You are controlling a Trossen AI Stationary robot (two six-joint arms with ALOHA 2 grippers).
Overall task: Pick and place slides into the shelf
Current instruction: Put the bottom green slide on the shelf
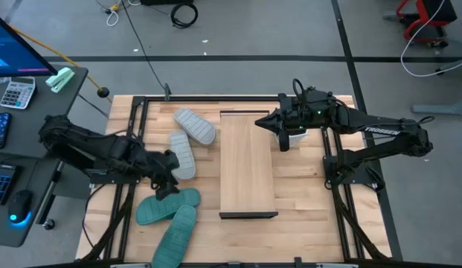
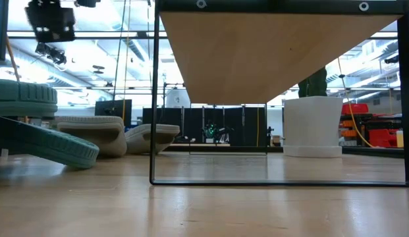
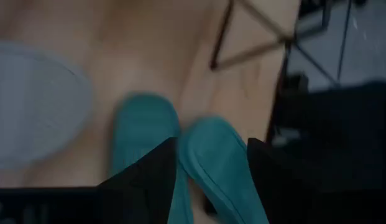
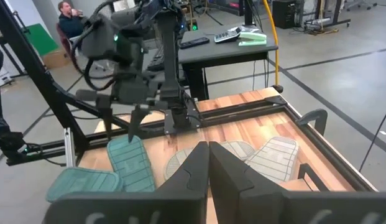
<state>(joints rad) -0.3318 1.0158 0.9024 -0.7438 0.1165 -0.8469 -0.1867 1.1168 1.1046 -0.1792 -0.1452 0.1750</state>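
Note:
Two teal slides (image 1: 167, 206) (image 1: 175, 232) lie at the near left of the table, one end over the other. Two grey slides (image 1: 195, 125) (image 1: 183, 154) lie soles up farther back. The shelf (image 1: 247, 164) stands mid-table, its board raised on a dark frame (image 2: 270, 59). My left gripper (image 1: 167, 182) is open, pointing down above the nearer-back teal slide (image 3: 211, 165), which shows between its fingers; it hangs above the slide (image 4: 149, 124). My right gripper (image 1: 283, 140) is shut and empty (image 4: 208, 165) over the shelf's far right edge.
A white pot (image 2: 313, 125) stands on the table right of the shelf's far end, close by my right gripper. Dark frame rails (image 1: 134, 141) run along the table's sides. A desk with a keyboard and calculator (image 1: 18, 93) stands off the left edge.

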